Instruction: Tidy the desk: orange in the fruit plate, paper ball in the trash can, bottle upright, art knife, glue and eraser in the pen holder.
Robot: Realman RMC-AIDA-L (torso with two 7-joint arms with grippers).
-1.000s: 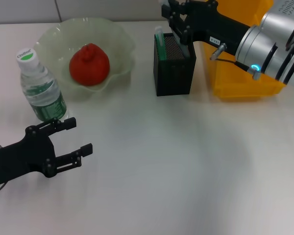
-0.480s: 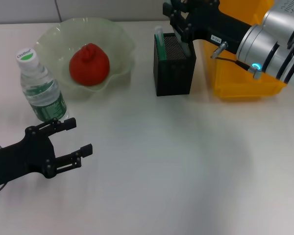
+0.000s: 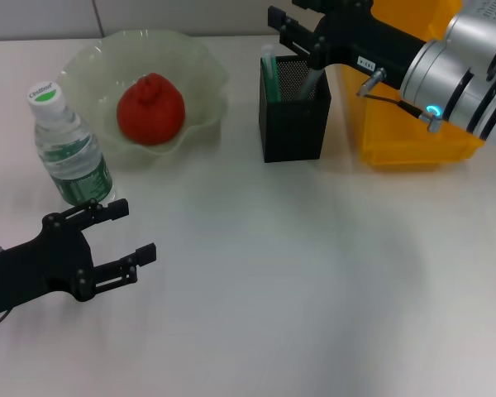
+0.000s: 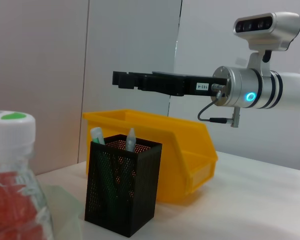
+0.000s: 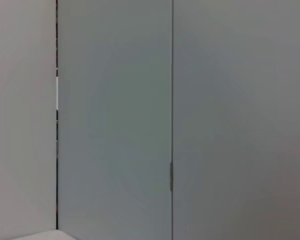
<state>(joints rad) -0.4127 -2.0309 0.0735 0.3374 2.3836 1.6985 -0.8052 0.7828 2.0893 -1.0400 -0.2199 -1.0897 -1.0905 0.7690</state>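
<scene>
Glue point(image 3: 311, 83) stands slanted inside the pen holder point(image 3: 293, 124), its clear tip poking above the rim beside the art knife point(image 3: 269, 73), which leans in the holder's far left corner; the left wrist view shows both tips point(image 4: 130, 139) rising side by side out of the black mesh. Directly above the holder hangs the right gripper point(image 3: 296, 28), level and clear of the glue, its fingers parted and holding nothing (the side-on left wrist view shows a plain gap of air between it and the stick tops). Behind and to the right of the holder sits the trash can point(image 3: 413, 124), with the right arm reaching across it. Left of the holder the orange point(image 3: 151, 108) rests in the fruit plate point(image 3: 200, 66). Nearer the robot's left side the bottle point(image 3: 68, 149) stands upright, cap on. Just in front of the bottle, low over the desk point(image 3: 298, 281), the left gripper point(image 3: 131, 236) hovers with its fingers spread, empty, apart from the bottle.
</scene>
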